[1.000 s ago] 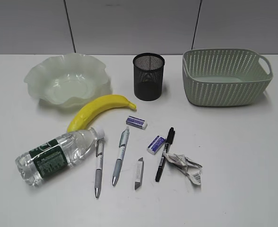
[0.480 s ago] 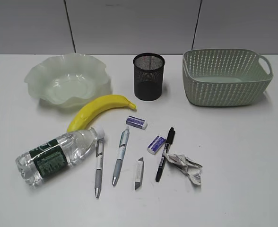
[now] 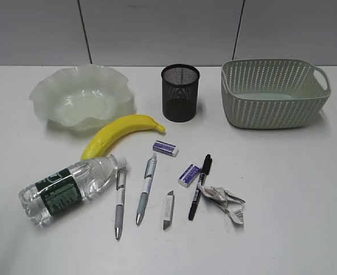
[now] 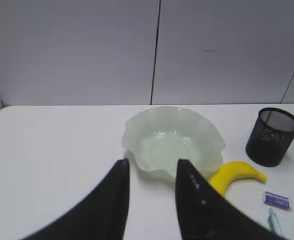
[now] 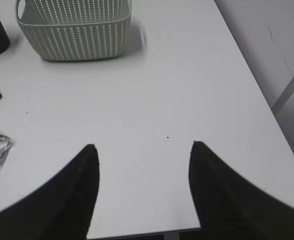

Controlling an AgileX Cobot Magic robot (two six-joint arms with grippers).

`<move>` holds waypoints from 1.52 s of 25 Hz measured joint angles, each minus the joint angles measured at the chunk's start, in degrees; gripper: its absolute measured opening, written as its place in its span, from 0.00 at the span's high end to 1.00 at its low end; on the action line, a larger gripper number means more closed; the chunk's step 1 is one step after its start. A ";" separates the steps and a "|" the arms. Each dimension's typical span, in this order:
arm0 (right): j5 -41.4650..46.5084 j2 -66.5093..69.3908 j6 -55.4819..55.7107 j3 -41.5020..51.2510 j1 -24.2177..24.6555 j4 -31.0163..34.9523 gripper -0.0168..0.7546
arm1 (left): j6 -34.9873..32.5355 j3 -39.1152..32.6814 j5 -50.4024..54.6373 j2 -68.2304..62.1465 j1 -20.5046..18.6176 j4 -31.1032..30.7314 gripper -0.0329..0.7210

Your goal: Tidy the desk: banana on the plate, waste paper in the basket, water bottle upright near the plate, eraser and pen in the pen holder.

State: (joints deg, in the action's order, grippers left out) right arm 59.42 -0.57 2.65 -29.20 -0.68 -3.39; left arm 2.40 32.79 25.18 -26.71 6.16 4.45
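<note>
Banana (image 3: 122,134): on desk (image 3: 294,195), 5 o'clock of plate (image 3: 82,100) | my left fingers (image 4: 152,172) part-open, right fingers (image 5: 142,155) wide, both empty | risk: bottle (image 3: 71,188) lying sideways may roll if nudged.

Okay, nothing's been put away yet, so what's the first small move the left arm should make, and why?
Probably lower the left gripper toward the banana. Its jaws are open and empty, hanging over the desk in front of the plate. The banana lies on the desk right beside that plate, so it looks like the shortest pick and place.
</note>
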 joint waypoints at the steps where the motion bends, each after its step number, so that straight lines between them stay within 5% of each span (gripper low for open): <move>1: 0.00 0.00 0.00 0.00 0.00 0.00 0.39 | 0.00 0.53 -2.00 -4.41 0.00 1.75 0.64; 10: 0.00 0.00 0.00 0.00 0.00 0.00 0.39 | -2.01 15.26 -4.55 -43.03 4.28 4.48 0.60; 15: 0.00 0.00 0.00 0.00 0.00 0.00 0.39 | -5.17 30.34 5.83 -60.33 7.66 4.48 0.37; 18: 0.00 0.00 0.00 0.00 0.00 0.00 0.39 | -7.72 40.40 14.86 -69.20 7.91 5.31 0.31; 28: 0.00 0.00 0.00 0.00 0.00 0.00 0.39 | -24.66 68.20 28.84 -89.37 12.77 15.16 0.31; 38: 0.00 0.00 0.00 0.00 0.00 0.00 0.39 | -40.32 84.52 42.32 -102.61 21.84 6.92 0.31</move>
State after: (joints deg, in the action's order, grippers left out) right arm 59.42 -0.57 2.65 -29.20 -0.68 -3.39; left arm -37.92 117.31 67.50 -129.33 28.00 11.37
